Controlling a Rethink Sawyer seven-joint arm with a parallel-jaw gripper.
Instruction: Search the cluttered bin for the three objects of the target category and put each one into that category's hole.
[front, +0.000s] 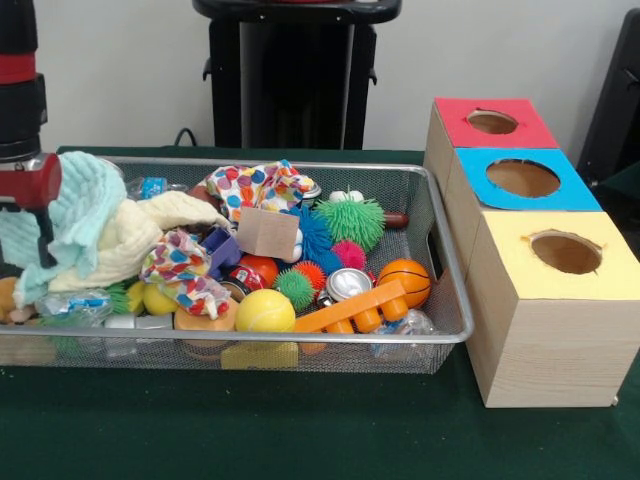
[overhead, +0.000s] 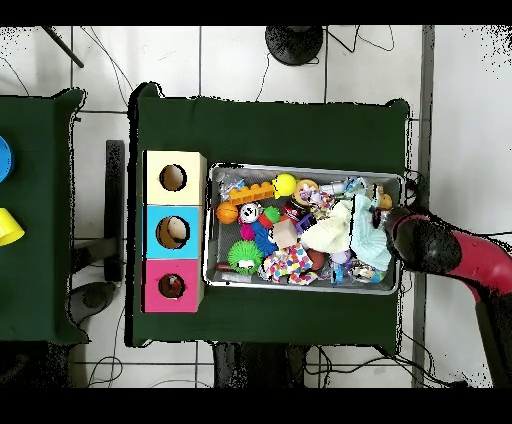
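Mint cloth lies bunched right against the pincer, at the end of the bin farthest from the holed boxes. The pincer is spread, not clamped. The likely trouble is that the cream cloth, touching it on the boxes' side, drags up too. Beyond that, the patterned cloth could snag, or the yellow ball could roll.

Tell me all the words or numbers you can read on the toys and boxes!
No words, numbers or signs can be read in either view.
The three boxes, red, blue and yellow, have plain tops, each with a hole.
The silver can in the wire bin shows no readable label.
Print on the crinkly wrappers is too blurred to read.
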